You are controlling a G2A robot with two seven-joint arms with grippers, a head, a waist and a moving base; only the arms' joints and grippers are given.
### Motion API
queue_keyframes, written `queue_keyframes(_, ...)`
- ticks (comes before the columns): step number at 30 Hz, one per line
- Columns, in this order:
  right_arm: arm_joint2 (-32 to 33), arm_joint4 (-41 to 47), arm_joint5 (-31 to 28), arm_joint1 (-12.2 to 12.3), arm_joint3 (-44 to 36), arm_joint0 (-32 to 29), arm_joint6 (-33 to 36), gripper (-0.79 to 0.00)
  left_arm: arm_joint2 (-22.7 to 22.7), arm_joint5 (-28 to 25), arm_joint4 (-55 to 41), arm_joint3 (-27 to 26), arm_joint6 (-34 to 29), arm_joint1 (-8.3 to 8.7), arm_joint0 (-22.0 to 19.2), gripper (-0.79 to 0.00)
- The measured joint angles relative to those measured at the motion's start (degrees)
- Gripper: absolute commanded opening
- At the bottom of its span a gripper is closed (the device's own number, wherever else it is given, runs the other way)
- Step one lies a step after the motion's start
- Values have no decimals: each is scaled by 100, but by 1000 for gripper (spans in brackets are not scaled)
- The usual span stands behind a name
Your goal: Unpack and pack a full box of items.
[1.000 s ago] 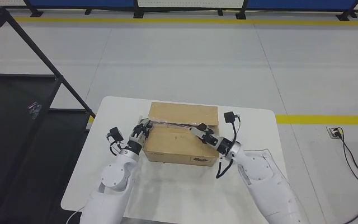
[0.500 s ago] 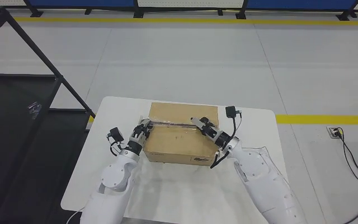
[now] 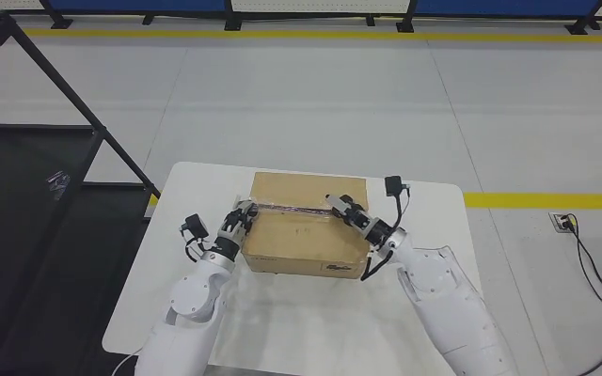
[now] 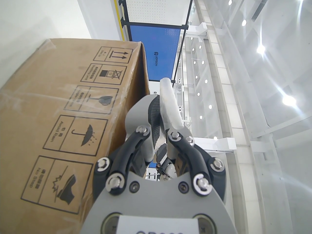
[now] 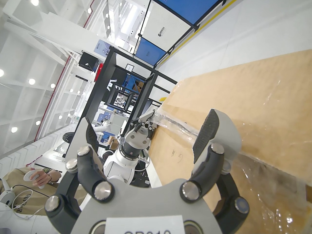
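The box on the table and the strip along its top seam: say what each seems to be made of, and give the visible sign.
Box: likely cardboard, brown and matte. Its dull faces fold at sharp edges, and one side carries printed handling symbols.
Strip: probably clear plastic packing tape, glossy. It wrinkles and glints, and the brown shows through it.

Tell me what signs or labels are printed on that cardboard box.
Box side, five framed signs in a row:
Two upward arrows.
Crossed-out stack.
Stemmed glass.
Umbrella with raindrops.
Boot on a crack.
A small caption sits beside each.
Scribbles on the box top: too faint to read.
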Motion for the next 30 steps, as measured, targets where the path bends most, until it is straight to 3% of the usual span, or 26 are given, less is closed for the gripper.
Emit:
queue_keyframes(3, 42, -89, -151, 3, -29, -4, -153, 0, -1, 0, 0, 9, -4, -2, -7, -785)
queue_keyframes(6, 96, -304, -697, 20, -193, -185, -554, 0, -2, -1, -4, 16, 8, -5, -12, -785)
queue_keyframes(11, 171, -455, -1046, 87, -374, -357, -224, 0, -12, 7, 2, 30, 20, -7, -23, -785)
queue_keyframes(22, 148, -503, -241, 115, -354, -290, 57, 0, 6, -18, -1, 74, 6, -19, -53, -785)
queue_keyframes(30, 44, -792, 302, 82, -227, -130, -314, 0, -7, -17, 3, 50, 16, -22, -29, -785)
